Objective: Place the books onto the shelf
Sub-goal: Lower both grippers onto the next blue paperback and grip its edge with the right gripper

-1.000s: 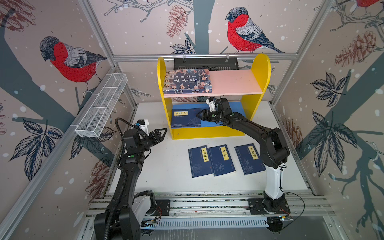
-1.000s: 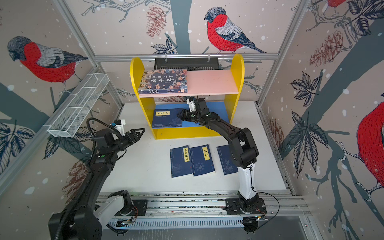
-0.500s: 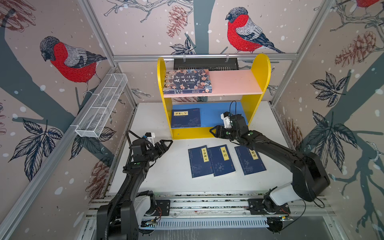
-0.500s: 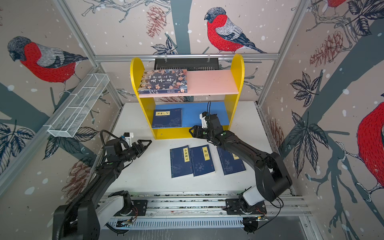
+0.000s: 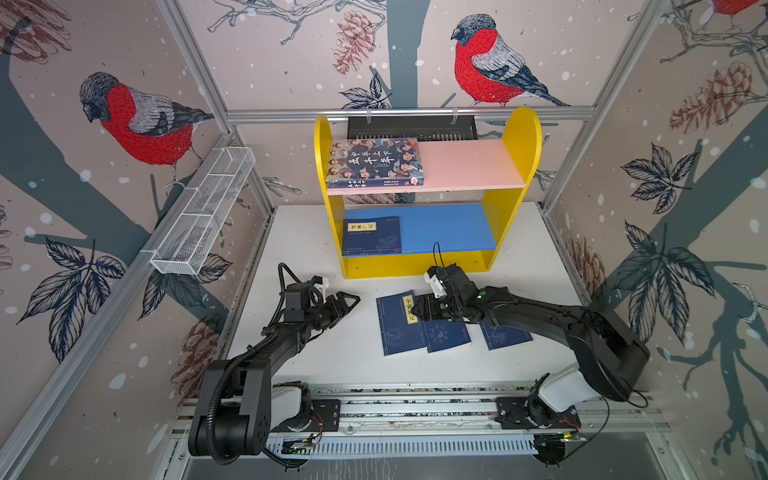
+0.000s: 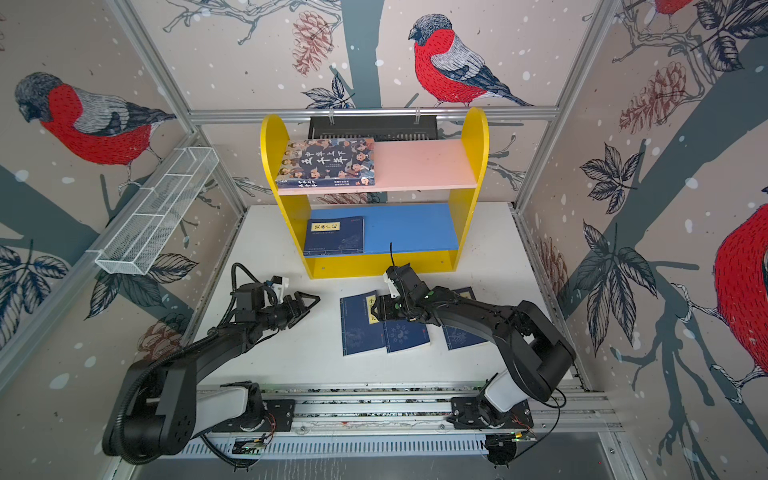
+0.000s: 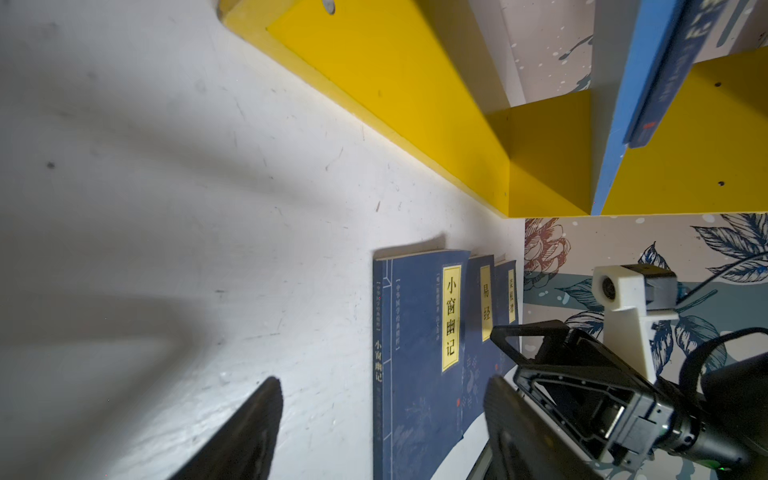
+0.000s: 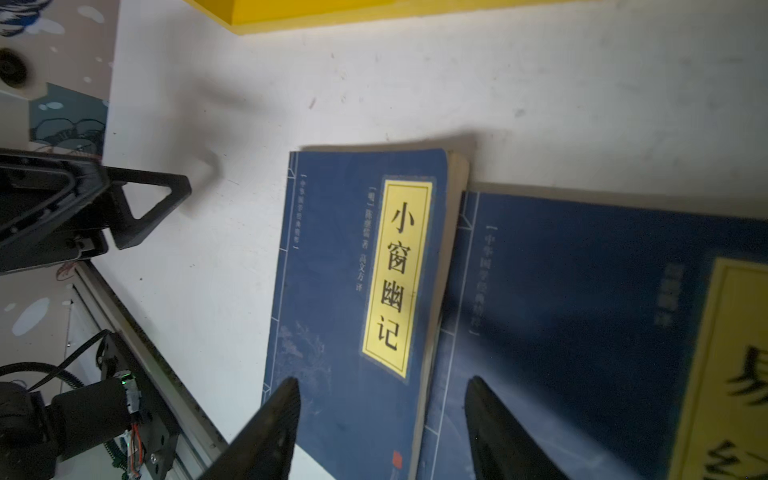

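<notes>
The left jaws hang low over the bare desk (image 5: 303,237), spread wide with nothing between the fingers (image 7: 249,436). The leftmost book (image 5: 397,324), thin and navy with a yellow label, lies flat just ahead of them, spine towards them. The right jaws hover directly above that book's far, page-side edge. They are parted and empty too, one finger (image 8: 270,432) over its cover and the other over the middle book (image 5: 446,338) beside it. Whether the two covers overlap or only touch is hard to tell. The third book (image 5: 505,334) sits behind the right jaws, partly under that arm. Beyond both pairs of jaws stands the shelf (image 5: 521,137), with one navy book (image 5: 371,235) on the blue lower board and the large illustrated book (image 5: 374,162) on the pink upper board. The step in hand looks like lifting the leftmost book. A cover this thin offers little to pinch from above, so the right jaws should probably catch the slightly raised page edge while the left jaws brace the spine against sliding. The blue board has free room beside the navy book.
</notes>
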You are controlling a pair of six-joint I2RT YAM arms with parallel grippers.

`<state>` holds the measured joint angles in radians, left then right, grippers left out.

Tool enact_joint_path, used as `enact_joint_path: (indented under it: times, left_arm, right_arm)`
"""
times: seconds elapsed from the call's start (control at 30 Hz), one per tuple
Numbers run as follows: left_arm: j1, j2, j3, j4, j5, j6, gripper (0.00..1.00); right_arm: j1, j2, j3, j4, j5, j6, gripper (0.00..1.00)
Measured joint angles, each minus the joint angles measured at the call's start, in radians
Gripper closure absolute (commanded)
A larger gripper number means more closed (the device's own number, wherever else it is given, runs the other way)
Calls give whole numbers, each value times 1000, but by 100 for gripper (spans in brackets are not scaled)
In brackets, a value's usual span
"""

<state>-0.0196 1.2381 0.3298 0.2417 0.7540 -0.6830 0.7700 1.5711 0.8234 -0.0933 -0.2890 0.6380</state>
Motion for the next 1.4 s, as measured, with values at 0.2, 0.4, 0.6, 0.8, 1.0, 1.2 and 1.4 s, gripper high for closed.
enact_joint_path:
  times: [0.2, 0.4, 0.6, 0.8, 1.0, 1.2, 1.4]
  left_arm:
    - [-35, 37, -23, 21, -2, 11, 21]
    - [-55, 63, -31, 32, -7, 21, 26]
    - [-74, 106, -31, 66, -13, 21, 33]
    - [-94, 136, -24, 88, 2, 29, 32]
    - [-95, 137, -13, 86, 5, 37, 25]
    - [-95, 130, 15, 40, -42, 70, 24]
    - [-95, 122, 17, 28, -68, 89, 24]
  right_arm:
    - [23, 87, 23, 24, 4, 17, 36]
    - [48, 134, 58, 58, 3, 16, 36]
    - [81, 185, 88, 117, -44, 14, 36]
    - [96, 190, 94, 128, -55, 24, 35]
    - [113, 183, 116, 65, -60, 19, 34]
    - [126, 191, 155, 19, -55, 5, 33]
    - [135, 216, 173, 12, -70, -13, 34]
